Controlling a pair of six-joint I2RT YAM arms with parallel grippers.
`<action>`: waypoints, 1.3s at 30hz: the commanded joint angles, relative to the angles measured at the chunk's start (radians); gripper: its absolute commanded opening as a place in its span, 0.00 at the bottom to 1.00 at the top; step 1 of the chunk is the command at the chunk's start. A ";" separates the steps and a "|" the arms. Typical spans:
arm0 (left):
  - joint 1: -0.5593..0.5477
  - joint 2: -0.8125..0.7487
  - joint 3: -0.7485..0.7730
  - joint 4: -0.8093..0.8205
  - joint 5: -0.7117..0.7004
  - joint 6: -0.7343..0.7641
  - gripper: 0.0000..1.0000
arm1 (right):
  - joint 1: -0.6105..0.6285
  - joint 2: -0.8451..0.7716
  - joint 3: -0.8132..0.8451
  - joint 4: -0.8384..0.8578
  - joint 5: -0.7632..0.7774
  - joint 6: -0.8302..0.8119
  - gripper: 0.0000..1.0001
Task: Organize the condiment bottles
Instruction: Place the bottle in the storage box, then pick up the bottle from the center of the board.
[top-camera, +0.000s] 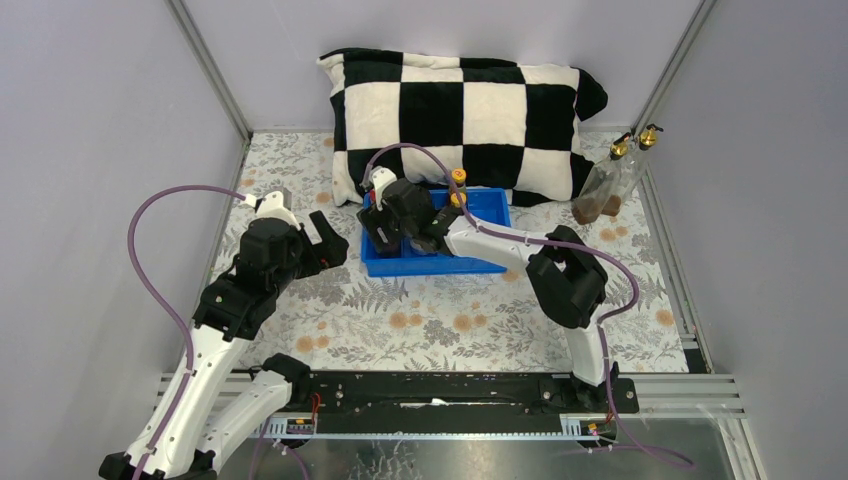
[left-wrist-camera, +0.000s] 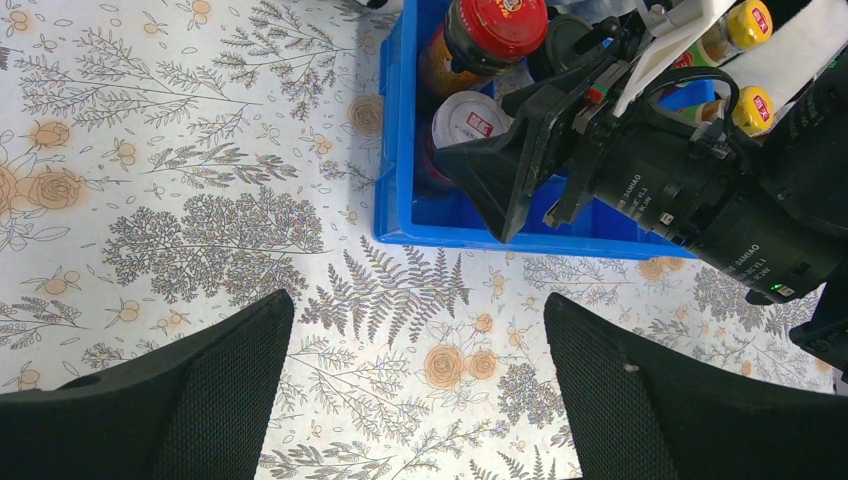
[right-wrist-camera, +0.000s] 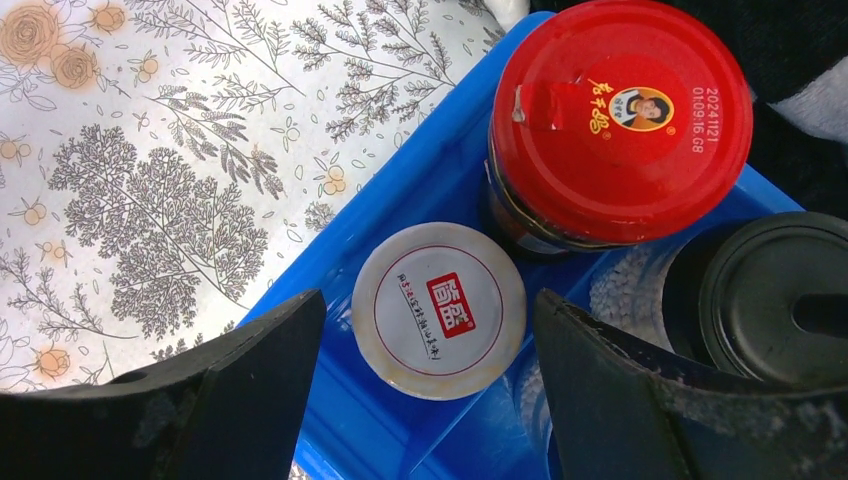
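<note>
The blue tray (top-camera: 490, 205) holds a red-lidded jar (right-wrist-camera: 620, 120), a white-lidded jar (right-wrist-camera: 440, 310), a black-capped clear jar (right-wrist-camera: 775, 300) and two slim yellow-capped bottles (left-wrist-camera: 748, 22) (left-wrist-camera: 752, 108). My right gripper (right-wrist-camera: 428, 320) hangs over the tray's left end, open. The white lid sits between its fingers with a gap on each side. Two gold-spouted glass bottles (top-camera: 612, 180) lean at the back right corner, outside the tray. My left gripper (left-wrist-camera: 417, 300) is open over the flowered cloth, just left of the tray, with nothing in it.
A black-and-white checked pillow (top-camera: 460, 105) lies behind the tray (left-wrist-camera: 395, 150). Grey walls and metal rails close in the left, right and back sides. The right arm (top-camera: 565, 285) stretches across the table's right half toward the tray.
</note>
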 joint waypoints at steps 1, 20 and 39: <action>0.009 -0.014 0.010 0.009 0.010 0.015 0.99 | -0.011 -0.083 -0.015 -0.018 0.020 0.010 0.83; 0.009 -0.018 -0.019 0.064 0.056 0.068 0.99 | 0.009 -0.364 -0.192 -0.067 0.008 -0.008 0.83; 0.009 -0.009 -0.051 0.125 0.128 0.081 0.99 | 0.014 -0.896 -0.525 -0.180 0.185 0.029 0.85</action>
